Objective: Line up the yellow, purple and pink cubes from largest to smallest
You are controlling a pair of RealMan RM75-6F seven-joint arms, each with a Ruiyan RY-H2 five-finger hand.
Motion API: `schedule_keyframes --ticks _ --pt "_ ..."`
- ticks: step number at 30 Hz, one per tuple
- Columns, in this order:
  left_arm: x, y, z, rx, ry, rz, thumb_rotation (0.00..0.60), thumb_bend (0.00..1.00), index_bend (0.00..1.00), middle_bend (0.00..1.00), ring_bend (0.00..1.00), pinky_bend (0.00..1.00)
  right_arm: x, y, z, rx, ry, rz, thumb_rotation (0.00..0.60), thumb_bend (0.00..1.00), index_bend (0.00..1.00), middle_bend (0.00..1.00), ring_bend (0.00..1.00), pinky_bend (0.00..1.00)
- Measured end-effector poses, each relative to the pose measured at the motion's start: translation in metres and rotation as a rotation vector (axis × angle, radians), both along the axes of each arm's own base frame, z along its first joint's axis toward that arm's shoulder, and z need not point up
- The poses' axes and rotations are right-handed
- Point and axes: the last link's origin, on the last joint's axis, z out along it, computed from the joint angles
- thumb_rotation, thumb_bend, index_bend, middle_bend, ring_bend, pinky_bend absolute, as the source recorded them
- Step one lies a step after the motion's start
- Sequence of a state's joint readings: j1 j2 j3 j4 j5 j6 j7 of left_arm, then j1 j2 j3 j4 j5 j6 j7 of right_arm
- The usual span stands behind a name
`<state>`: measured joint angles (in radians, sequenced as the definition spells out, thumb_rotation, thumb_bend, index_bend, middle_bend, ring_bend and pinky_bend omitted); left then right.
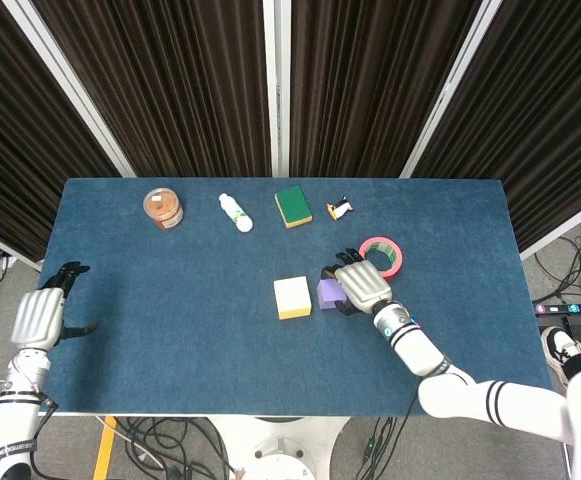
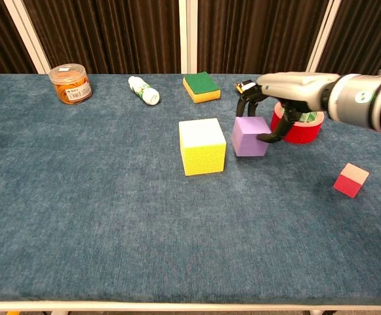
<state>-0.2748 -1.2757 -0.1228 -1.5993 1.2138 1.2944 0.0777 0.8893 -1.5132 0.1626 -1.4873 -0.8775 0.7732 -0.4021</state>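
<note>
The small purple foam cube [image 2: 250, 136] is gripped from above by the curled fingers [image 2: 267, 136] of the right hand [image 1: 358, 284], held a little above the blue felt table [image 2: 98, 216] just right of the larger yellow foam cube [image 2: 202, 146]. The small pink cube [image 2: 350, 180] is left well apart, further right, nearest this same hand.

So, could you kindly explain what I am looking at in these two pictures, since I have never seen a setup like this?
This is a two-armed robot with human-like hands, working at a blue table. One picture looks down from its head, the other looks forward from its chest. Its right hand has its fingers around a purple cube, held close beside a larger yellow cube. A small pink cube lies apart to the right. Its left hand waits at the table's edge, holding nothing. Along the back are an orange jar, a white bottle, a green sponge, a penguin figure and red tape.
</note>
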Motion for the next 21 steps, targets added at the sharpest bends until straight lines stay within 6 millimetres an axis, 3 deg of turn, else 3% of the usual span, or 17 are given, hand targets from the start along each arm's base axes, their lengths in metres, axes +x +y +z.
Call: schedule_keyframes --ticks 7,21 --pt "-0.002 0.000 0.000 0.001 -0.001 0.005 0.600 0.07 0.24 0.24 0.29 0.49 0.006 -0.003 -0.012 0.017 0.012 -0.015 0.600 0.29 0.14 0.34 0.06 0.00" --pt "0.000 0.001 0.000 0.001 -0.002 -0.007 0.600 0.07 0.24 0.24 0.29 0.48 0.005 0.002 -0.019 0.038 0.022 -0.017 0.600 0.27 0.01 0.23 0.00 0.00"
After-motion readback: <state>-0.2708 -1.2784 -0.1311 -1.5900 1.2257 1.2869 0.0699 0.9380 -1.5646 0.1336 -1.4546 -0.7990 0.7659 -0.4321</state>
